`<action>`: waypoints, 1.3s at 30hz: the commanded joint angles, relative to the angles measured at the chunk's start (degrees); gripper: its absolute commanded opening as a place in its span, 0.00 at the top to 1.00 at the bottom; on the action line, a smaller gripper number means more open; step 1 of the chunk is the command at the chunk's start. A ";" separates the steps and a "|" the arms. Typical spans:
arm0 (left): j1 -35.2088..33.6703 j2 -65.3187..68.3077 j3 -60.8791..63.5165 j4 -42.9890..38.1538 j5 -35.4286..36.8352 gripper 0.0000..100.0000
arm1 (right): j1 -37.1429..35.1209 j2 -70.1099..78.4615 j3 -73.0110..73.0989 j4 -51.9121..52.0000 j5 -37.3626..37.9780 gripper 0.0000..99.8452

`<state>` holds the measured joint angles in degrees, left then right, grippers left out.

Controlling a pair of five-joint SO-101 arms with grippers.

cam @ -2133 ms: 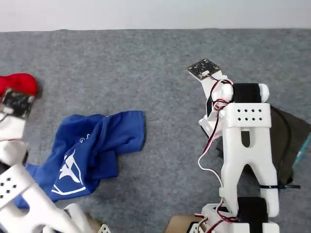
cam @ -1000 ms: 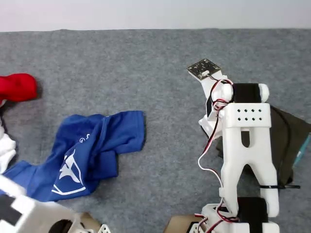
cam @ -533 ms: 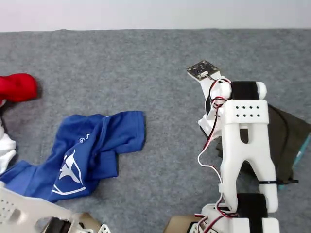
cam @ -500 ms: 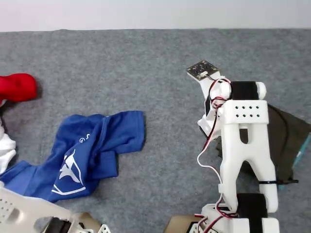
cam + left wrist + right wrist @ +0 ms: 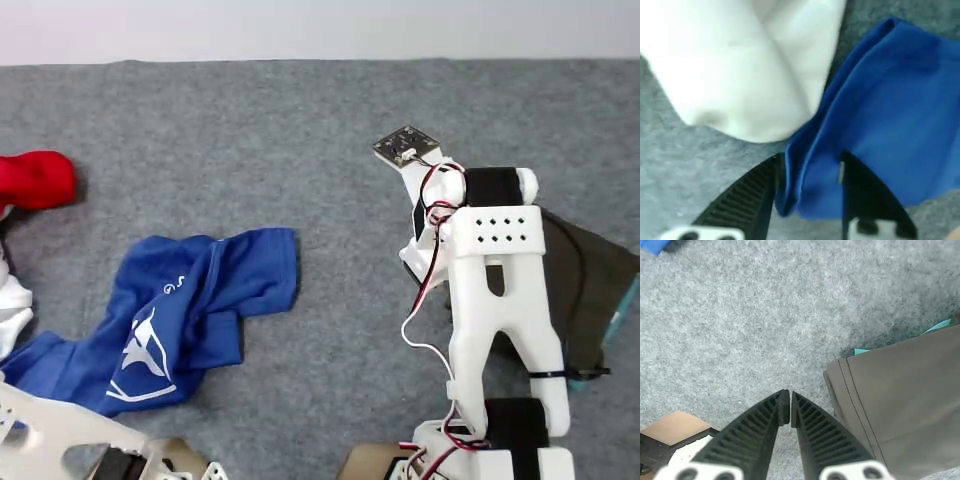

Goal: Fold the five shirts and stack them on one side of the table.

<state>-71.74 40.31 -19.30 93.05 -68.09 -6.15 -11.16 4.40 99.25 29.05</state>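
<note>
Left gripper [image 5: 808, 161] stands open astride the blue shirt's [image 5: 900, 110] edge; right gripper [image 5: 790, 399], closed and empty, hovers well apart from it.

High camera hangs over the grey table [image 5: 300, 110], looking down at a slant, well above both arms. Left wrist camera rides just behind the left gripper [image 5: 810, 162], looking along it and in very close: blue shirt [image 5: 900, 100] at the tips, white shirt [image 5: 740, 65] just beyond them. Right wrist camera looks down past the right gripper [image 5: 790, 396] from farther off, dark shirt [image 5: 900, 405] beside the tips. All three shirts and the grey table show from above too.
</note>
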 commanded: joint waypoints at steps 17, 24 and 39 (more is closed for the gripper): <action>-2.99 -2.99 -3.91 5.89 2.55 1.00 | -13.93 18.24 -29.63 0.92 -3.34 0.98; -1.23 -11.34 -3.74 7.21 2.73 1.00 | -22.64 34.68 -47.03 0.66 -3.34 0.99; 7.38 -25.93 6.29 7.12 3.08 1.00 | -33.36 71.34 -92.04 -5.58 -3.25 0.99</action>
<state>-66.11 19.30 -13.76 98.77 -65.98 -38.24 57.14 -78.95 97.05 26.24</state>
